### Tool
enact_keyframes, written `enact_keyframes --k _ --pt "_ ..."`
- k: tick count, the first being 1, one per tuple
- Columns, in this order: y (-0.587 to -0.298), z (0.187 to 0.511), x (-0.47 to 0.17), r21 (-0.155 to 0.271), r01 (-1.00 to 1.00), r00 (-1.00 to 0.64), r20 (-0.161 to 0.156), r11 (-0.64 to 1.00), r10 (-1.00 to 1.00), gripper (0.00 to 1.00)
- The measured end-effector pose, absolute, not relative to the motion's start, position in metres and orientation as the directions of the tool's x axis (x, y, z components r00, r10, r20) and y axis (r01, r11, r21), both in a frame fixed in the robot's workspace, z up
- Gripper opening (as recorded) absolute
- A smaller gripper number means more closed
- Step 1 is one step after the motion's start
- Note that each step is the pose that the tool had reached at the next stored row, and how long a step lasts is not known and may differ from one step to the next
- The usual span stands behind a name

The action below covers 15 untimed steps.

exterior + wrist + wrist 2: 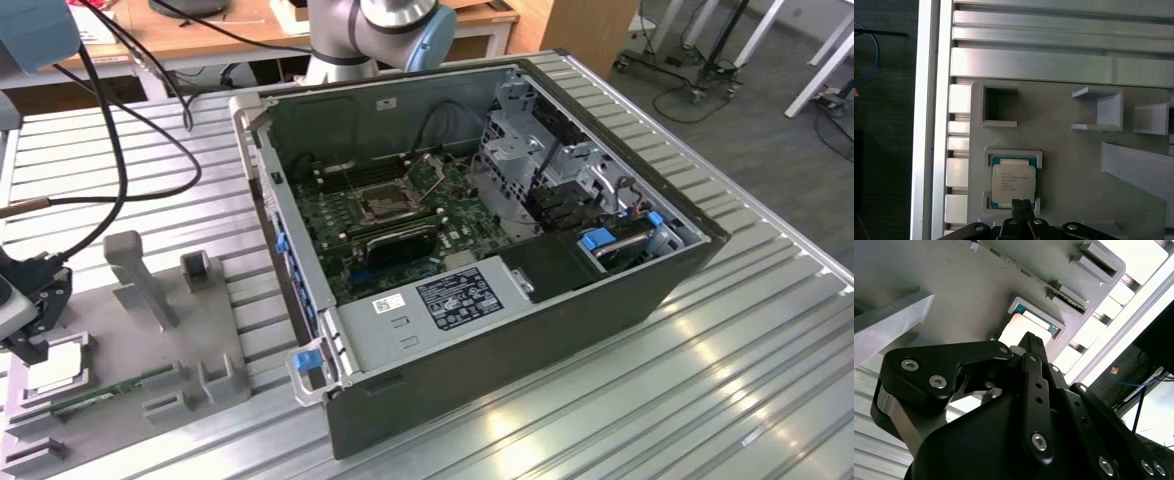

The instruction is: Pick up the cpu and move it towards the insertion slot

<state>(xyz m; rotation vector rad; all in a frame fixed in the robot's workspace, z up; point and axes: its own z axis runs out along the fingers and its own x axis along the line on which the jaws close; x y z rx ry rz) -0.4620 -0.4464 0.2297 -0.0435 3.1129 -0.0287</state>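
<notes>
**Item 1. Gripper** [1022, 204]: in the first wrist view the fingertips are drawn together with no gap seen between them. Nothing is held. It is poised over one edge of the cpu, off its middle.

**Item 2. The cpu** [1013, 182]: pale metal top upward, laid flat in a rimmed recess of the grey tray [1069, 165]. It is not yet lifted.

**Item 3. Memory stick** [114, 392]: laid on the tray just beside the cpu.

**Item 4. Computer case** [534, 350]: opened, and set well apart from the tray toward the exterior view's right.

**Item 5. The insertion slot** [387, 205]: a metal-framed socket on the green circuit board [461, 235] inside the case.

**Handling note:** the pick-up is judged barely begun. For a sound grasp the jaws would need to be spread past the chip's width, centred over it and squared to its edges. The chip is best taken by opposite sides and raised straight, so that the recess rims are cleared without tilt.
</notes>
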Motion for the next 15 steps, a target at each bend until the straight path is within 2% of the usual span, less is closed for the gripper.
enact_keyframes --k 1,3,4,6,7,9,12,14,15 --pt "-0.4464 0.2297 -0.4620 -0.019 -0.028 -0.999 -0.028 0.999 -0.028 0.11" --pt "-0.4464 0.2297 -0.4620 -0.019 -0.028 -0.999 -0.028 0.999 -0.028 0.24" --pt "-0.4464 0.2296 -0.4620 -0.019 -0.028 -0.999 -0.028 0.999 -0.028 0.24" --pt "-0.4464 0.2296 -0.4620 -0.019 -0.028 -0.999 -0.028 0.999 -0.028 0.35" --pt "-0.4464 0.2296 -0.4620 -0.019 -0.028 -0.999 -0.028 0.999 -0.028 0.35" --pt "-0.4464 0.2295 -0.4620 -0.019 -0.028 -0.999 -0.028 0.999 -0.028 0.47" --pt "-0.4464 0.2295 -0.4620 -0.019 -0.028 -0.999 -0.028 0.999 -0.028 0.53" --pt "-0.4464 0.2295 -0.4620 -0.019 -0.028 -0.999 -0.028 0.999 -0.028 0.64" --pt "-0.4464 0.2294 -0.4620 -0.019 -0.028 -0.999 -0.028 0.999 -0.028 0.64"
